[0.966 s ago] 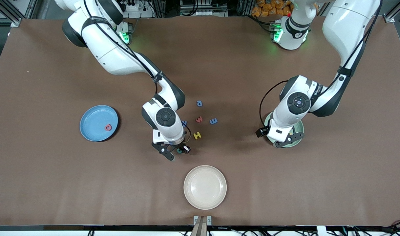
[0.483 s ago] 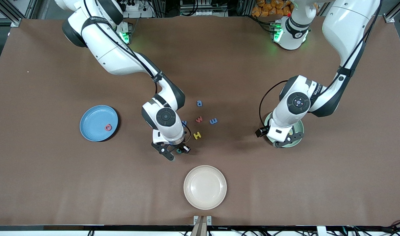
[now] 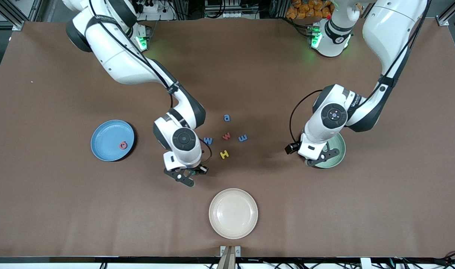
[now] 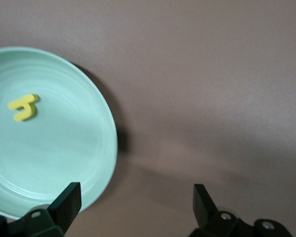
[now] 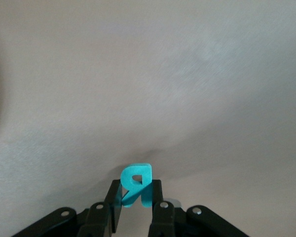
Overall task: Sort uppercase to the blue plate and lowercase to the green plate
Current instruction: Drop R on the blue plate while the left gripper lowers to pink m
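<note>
Brown table (image 3: 55,194) – right gripper (image 5: 136,207) clamping teal R (image 5: 136,185) above it, left gripper (image 4: 135,205) spread wide, empty, over green plate (image 4: 96,148).

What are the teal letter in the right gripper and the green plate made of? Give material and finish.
Teal letter: probably foam. It looks matte, thick and soft-edged, a flat cut-out pinched between the right gripper's fingers.

Green plate: likely hard plastic or melamine, though glazed ceramic cannot be ruled out. It is smooth with a faint sheen, moulded rings and a raised rim.
</note>
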Controlling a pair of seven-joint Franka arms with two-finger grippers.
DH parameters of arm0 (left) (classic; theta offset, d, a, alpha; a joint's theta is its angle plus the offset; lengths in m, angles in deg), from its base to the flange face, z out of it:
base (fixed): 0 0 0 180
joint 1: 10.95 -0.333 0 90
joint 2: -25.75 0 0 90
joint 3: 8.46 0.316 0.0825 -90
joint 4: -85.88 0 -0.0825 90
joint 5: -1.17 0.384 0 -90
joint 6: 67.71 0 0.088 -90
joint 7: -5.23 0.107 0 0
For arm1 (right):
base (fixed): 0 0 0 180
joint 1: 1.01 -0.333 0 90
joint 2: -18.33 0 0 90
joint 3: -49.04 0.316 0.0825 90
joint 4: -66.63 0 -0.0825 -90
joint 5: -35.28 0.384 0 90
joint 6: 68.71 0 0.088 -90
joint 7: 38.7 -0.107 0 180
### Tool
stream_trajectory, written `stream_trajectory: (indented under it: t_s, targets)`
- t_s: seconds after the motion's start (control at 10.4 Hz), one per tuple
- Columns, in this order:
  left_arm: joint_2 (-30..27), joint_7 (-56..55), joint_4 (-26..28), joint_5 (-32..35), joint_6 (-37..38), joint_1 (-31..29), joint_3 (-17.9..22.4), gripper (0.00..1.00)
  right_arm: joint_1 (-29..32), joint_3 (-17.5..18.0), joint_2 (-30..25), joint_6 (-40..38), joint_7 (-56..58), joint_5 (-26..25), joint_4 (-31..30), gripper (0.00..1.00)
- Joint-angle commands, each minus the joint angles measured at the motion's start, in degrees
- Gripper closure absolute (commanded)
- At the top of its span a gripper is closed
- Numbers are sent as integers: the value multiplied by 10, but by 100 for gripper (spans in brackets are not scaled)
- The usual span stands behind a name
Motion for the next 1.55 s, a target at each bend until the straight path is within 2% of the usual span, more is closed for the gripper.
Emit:
stream_trajectory:
  t_s: [0.0,0.1,0.29,0.39,0.58,0.68,0.87,1.06,1.16,1.45]
  targets:
    - [20,-68,-22,-16,10,40,0,0,20,1,-33,-60,74,-20,-16,85]
    - [32,-108,-36,-16,10,61,0,0,31,2,-46,-82,109,-36,-25,86]
    - [71,-222,-80,-22,16,104,0,0,51,2,-73,-131,204,-36,-37,86]
    - [93,-275,-110,-35,25,126,0,0,71,2,-102,-141,262,-36,-71,86]
    - [115,-339,-146,-65,28,155,1,0,120,4,-181,-137,346,-34,-173,94]
    - [129,-366,-166,-69,28,171,2,0,141,4,-216,-126,376,-31,-222,94]
    - [177,-422,-224,-67,28,214,17,0,170,3,-291,-41,403,-30,-357,94]
    - [204,-468,-269,-70,28,295,85,0,199,1,-328,69,419,-30,-466,94]
    - [216,-475,-288,-77,28,318,105,0,207,-12,-338,122,432,-31,-510,94]
    - [230,-475,-327,-82,27,332,107,0,210,-77,-359,202,516,-31,-575,94]
